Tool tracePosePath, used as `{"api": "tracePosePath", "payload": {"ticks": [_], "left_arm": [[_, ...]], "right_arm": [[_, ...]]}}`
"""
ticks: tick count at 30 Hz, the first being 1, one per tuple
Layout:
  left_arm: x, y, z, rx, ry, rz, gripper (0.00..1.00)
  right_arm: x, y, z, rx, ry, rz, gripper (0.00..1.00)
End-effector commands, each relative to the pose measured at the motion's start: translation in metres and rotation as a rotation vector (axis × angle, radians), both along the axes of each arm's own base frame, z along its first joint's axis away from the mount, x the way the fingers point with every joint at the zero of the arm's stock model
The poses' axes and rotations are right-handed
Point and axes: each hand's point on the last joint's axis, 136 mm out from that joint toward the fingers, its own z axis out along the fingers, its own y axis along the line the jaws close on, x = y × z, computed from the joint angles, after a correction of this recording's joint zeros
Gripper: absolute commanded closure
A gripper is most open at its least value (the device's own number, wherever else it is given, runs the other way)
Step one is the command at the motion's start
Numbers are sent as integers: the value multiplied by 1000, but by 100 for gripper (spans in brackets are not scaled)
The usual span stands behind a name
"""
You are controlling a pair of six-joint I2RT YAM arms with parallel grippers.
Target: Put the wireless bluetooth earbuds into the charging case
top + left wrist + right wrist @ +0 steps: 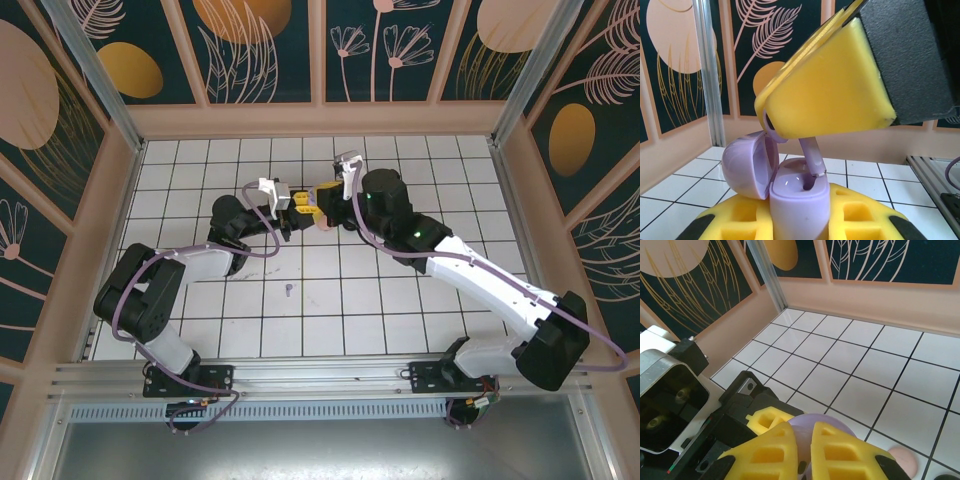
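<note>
The seating step is under way. The left tool (pixel 799 222) is gripping the purple case (pixel 800 200) tightly between its yellow foam fingers, holding it upright with the lid (pixel 745 167) hanging open to one side. The right tool (pixel 804 450) is reaching in from above, its fingers almost touching and pinching a purple earbud (pixel 810 155) by its head. The stem is pointing down at a slant, with its tip sitting at the mouth of one socket in the case, not yet sunk in. A second small purplish earbud (pixel 289 290) is lying alone on the tabletop (pixel 400 310), well apart from both tools.

As I judge it, the next move is calling for a slight straightening of the stem, then a gentle push down until the bud is bedding flush, and only then a release. Pushing at this slant is risking a jam against the socket rim. No brand, label or writing is showing on the case, the earbud or the tools.
</note>
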Motion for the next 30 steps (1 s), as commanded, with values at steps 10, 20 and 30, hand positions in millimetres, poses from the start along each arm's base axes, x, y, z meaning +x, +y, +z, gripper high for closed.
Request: {"api": "tracePosePath", "payload": {"ticks": [10, 20, 30], "left_arm": [[-7, -1, 27, -35, -81, -16, 100], [-6, -1, 29, -36, -83, -9, 100], [2, 1, 23, -42, -59, 39, 100]], "right_arm": [[11, -7, -26, -127, 0, -84, 90], [-10, 22, -52, -260, 1, 27, 91], [-6, 19, -15, -162, 15, -16, 55]]}}
